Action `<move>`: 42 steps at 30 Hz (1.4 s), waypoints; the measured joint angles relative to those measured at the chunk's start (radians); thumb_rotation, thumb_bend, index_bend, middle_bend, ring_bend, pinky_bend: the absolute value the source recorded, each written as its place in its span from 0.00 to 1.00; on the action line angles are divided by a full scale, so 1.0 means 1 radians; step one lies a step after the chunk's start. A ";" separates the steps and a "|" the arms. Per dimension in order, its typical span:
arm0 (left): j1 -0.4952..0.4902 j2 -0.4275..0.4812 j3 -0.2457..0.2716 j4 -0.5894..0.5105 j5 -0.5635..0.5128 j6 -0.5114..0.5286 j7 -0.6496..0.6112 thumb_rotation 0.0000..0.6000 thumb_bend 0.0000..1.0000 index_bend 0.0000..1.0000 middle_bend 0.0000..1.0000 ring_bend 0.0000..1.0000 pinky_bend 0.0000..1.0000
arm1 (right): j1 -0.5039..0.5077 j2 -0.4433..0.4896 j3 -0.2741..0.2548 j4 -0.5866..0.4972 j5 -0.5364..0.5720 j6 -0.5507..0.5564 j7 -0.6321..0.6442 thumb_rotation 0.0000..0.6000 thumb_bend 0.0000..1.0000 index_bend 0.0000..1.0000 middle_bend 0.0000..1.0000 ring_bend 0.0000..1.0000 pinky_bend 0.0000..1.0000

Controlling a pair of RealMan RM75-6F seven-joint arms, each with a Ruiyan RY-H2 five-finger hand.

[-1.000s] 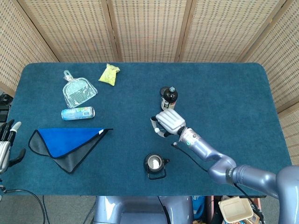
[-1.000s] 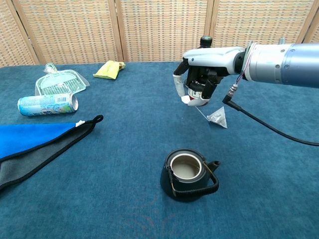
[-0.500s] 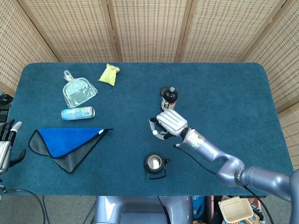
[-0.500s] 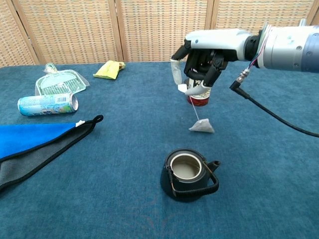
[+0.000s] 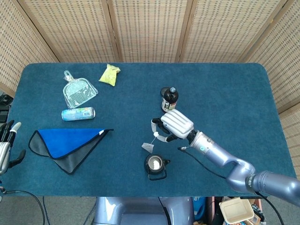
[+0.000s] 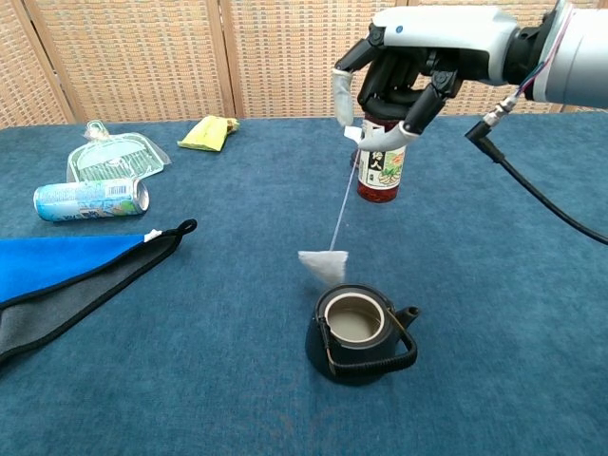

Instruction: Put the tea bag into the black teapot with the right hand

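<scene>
The black teapot (image 6: 359, 332) stood nearest the robot, at the 6 o'clock edge of the table (image 5: 225, 93). Its lid was off and its mouth open; the interior showed a pale lining, and no contents could be made out. Its handle lay folded toward the near side.

The tea bag (image 6: 324, 265) hung on its string just above the pot rim, at about 10 o'clock of the opening, not yet over the mouth and clear of the table. The string ran up to the right hand (image 6: 408, 81), which pinched the tag end between thumb and a finger with the other fingers curled loosely around it. The hand was raised well above the pot, toward 12 o'clock of it.

Judged step: transport and alignment, with insertion not yet done. The next move calls for shifting the hand toward 4 o'clock until the bag hangs over the opening, letting any swing settle, then lowering and releasing.

At the table's 9 o'clock side lay a blue and grey cloth (image 5: 65, 145), with a can (image 5: 78, 113) on its side beyond it. The left hand (image 5: 5, 145) rested off the table edge there, holding nothing, fingers loosely apart.

Behind the right hand stood a dark bottle (image 6: 381, 171), cap on. Furthest, toward 11 o'clock, lay a clear dustpan (image 5: 78, 91) and a yellow packet (image 5: 109, 74).
</scene>
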 measured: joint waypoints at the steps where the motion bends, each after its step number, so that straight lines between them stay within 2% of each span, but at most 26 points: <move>1: 0.000 0.000 0.000 0.000 0.000 0.000 0.000 1.00 0.38 0.04 0.00 0.00 0.00 | -0.002 0.006 -0.001 -0.008 -0.004 0.005 0.004 1.00 0.44 0.57 0.92 0.94 0.94; 20: 0.001 -0.002 0.001 0.005 -0.002 -0.002 -0.006 1.00 0.38 0.04 0.00 0.00 0.00 | -0.030 0.108 -0.009 -0.129 -0.055 0.081 0.039 1.00 0.44 0.57 0.92 0.94 0.94; 30: 0.007 0.001 0.003 -0.001 0.003 0.006 -0.011 1.00 0.38 0.04 0.00 0.00 0.00 | -0.069 0.179 -0.035 -0.208 -0.089 0.122 0.043 1.00 0.44 0.57 0.92 0.94 0.94; 42: 0.009 0.001 0.006 -0.005 0.008 0.008 -0.011 1.00 0.38 0.04 0.00 0.00 0.00 | -0.098 0.205 -0.063 -0.234 -0.110 0.142 0.044 1.00 0.44 0.57 0.92 0.94 0.94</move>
